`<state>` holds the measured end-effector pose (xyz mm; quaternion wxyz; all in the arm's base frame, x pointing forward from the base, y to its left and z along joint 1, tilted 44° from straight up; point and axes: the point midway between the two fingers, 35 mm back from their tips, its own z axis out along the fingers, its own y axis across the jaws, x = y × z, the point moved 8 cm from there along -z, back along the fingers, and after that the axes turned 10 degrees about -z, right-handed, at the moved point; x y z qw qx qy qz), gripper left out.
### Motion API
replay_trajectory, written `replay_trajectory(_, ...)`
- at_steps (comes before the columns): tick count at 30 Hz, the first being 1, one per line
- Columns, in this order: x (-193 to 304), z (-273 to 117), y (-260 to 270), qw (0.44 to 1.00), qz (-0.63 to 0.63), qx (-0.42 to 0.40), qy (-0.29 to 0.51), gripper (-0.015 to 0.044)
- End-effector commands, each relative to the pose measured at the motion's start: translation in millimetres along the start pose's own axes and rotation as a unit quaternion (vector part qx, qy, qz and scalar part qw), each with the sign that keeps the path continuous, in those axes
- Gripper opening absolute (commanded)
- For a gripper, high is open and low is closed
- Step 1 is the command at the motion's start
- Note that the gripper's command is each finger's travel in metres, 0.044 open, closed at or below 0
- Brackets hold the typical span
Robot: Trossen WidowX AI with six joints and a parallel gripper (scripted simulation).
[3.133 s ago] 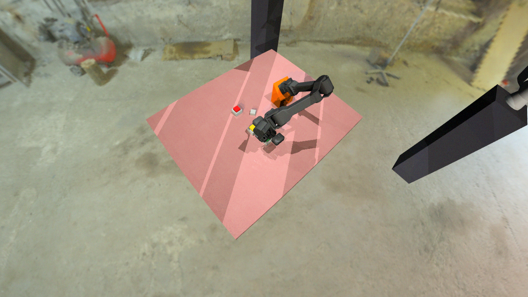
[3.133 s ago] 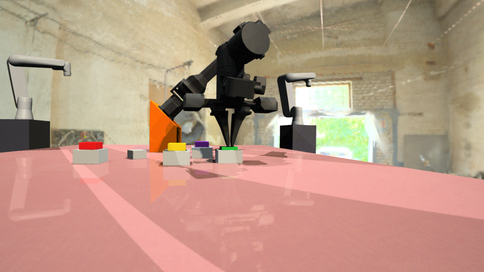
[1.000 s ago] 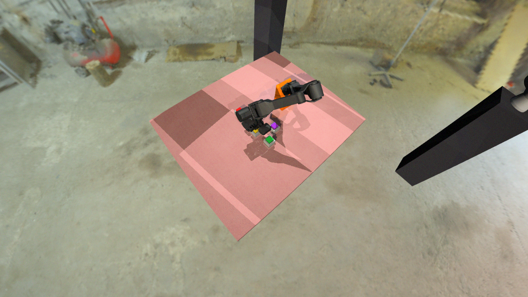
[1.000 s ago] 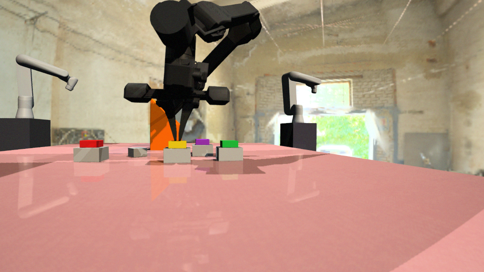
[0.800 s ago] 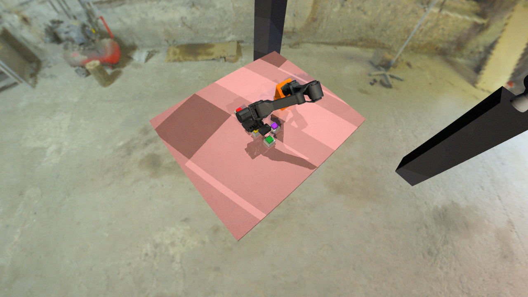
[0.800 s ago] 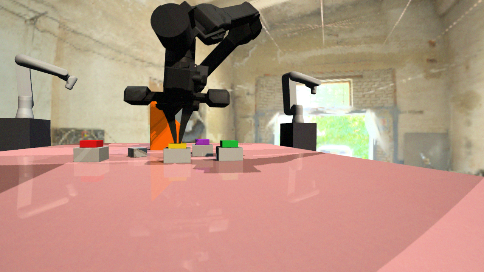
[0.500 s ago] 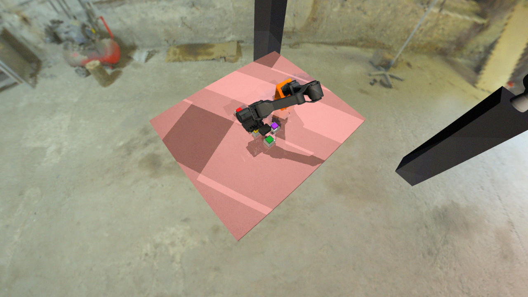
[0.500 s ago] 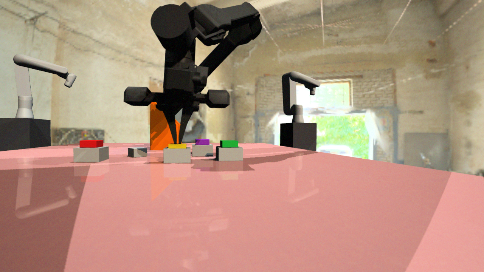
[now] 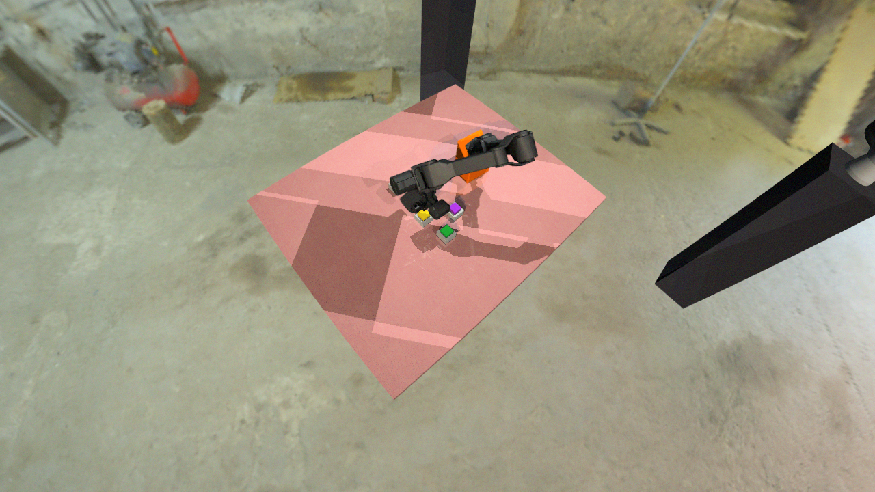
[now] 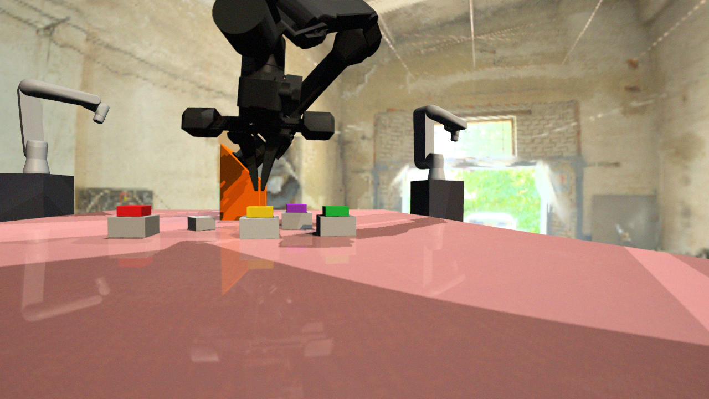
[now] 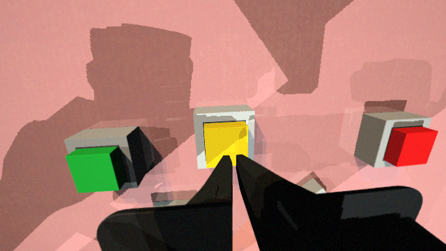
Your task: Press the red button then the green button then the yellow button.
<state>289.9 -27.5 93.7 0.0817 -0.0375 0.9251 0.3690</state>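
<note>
The red button [image 10: 133, 211] [image 11: 412, 146] is on the left in the exterior view and on the right in the wrist view; the arm hides its cap in the top view. The green button [image 9: 446, 231] [image 10: 335, 211] [image 11: 93, 171] is on the other side of the yellow button [image 9: 423, 215] [image 10: 260, 211] [image 11: 223, 139]. All three caps stand raised on grey bases. My gripper [image 10: 259, 189] [image 11: 232, 161] is shut and empty, pointing down. Its tips are a little above the yellow cap, with a gap in the exterior view, and overlap its near edge in the wrist view.
A purple button [image 9: 454, 208] [image 10: 296, 208] stands behind the yellow and green ones, close to the gripper body in the top view. A small light grey block [image 10: 198, 223] [image 11: 312, 185] lies between red and yellow, farther back. An orange mount [image 9: 463, 149] [image 10: 232, 203] stands at the arm's base.
</note>
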Motion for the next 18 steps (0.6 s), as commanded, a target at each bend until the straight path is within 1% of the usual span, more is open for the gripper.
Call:
replay_trajectory(1,-1,-7,4,1.000,-0.006,0.000,0.003,0.0046)
replay_trajectory(3,-3,-15,24,1.000,-0.006,0.001,0.003,0.0099)
replay_trajectory(6,0,-34,71,1.000,-0.005,0.002,0.003,0.0178)
replay_trajectory(11,24,-64,142,1.000,-0.005,-0.001,0.003,0.0309)
replay_trajectory(14,29,-68,151,1.000,-0.005,-0.002,0.003,0.0387)
replay_trajectory(15,29,-68,151,1.000,-0.005,-0.002,0.003,0.0400)
replay_trajectory(18,29,-68,151,1.000,-0.005,-0.002,0.003,0.0400)
